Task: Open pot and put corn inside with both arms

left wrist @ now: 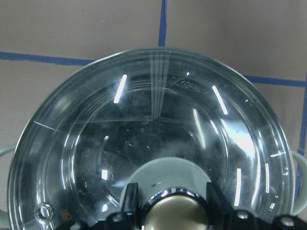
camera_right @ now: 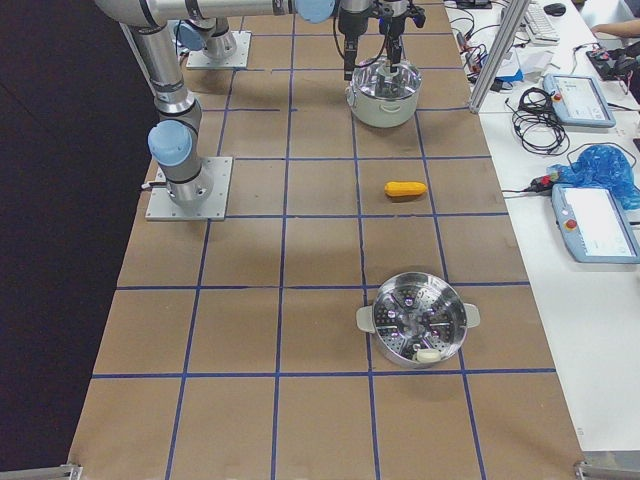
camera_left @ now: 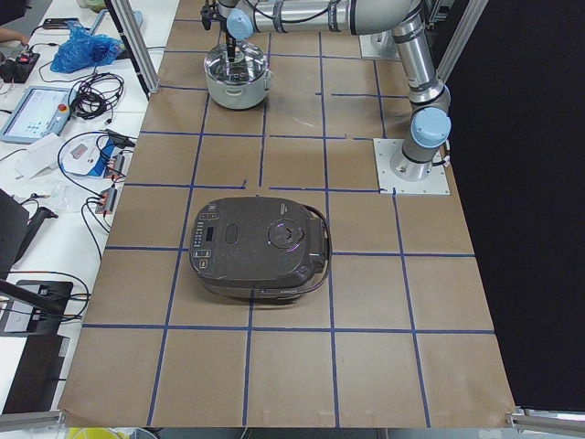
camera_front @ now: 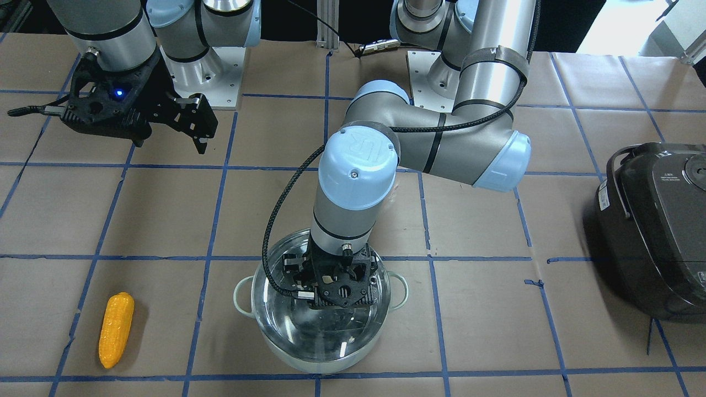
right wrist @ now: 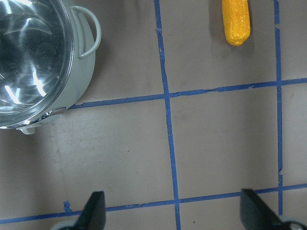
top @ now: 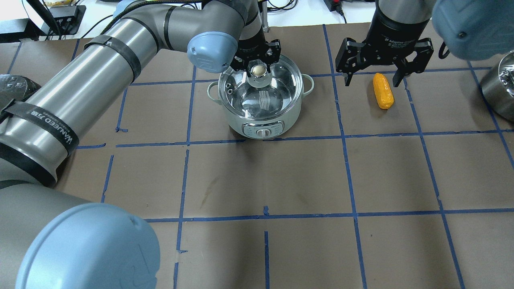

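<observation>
The pot stands on the table with its glass lid on. My left gripper stands straight above it, fingers closing on either side of the lid's metal-topped knob; the lid rests on the pot. The corn lies on the table apart from the pot, also in the overhead view. My right gripper is open and empty, hanging above the table just behind the corn. In the right wrist view its gripper is open, with the corn and the pot in sight.
A dark grey rice cooker sits on my left end of the table. A metal steamer basket stands on my right end. Blue tape lines grid the brown table cover.
</observation>
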{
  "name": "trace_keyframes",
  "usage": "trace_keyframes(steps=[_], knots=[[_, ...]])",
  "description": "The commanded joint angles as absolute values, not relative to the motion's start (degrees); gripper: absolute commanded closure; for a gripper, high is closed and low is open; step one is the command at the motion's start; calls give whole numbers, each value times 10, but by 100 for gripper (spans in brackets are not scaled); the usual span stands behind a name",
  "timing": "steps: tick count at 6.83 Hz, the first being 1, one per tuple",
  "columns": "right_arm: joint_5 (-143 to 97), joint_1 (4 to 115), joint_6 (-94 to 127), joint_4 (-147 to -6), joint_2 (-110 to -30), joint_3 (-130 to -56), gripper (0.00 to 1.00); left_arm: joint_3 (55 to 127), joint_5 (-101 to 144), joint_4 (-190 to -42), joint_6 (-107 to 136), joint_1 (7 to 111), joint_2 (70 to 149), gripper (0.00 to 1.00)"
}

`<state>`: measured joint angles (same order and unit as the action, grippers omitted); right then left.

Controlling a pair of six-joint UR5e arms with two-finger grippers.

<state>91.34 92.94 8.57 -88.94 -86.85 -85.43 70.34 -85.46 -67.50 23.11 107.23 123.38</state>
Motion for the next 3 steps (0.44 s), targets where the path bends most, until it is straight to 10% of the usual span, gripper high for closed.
trace_keyframes(steps=[1, 3], knots=[[914, 921, 84, -924, -863, -845, 0, 701, -854, -676, 233, 1072, 1227, 87], [913, 891, 51, -945, -823, -794, 1, 661, -861, -745, 215, 1067, 1188, 87]])
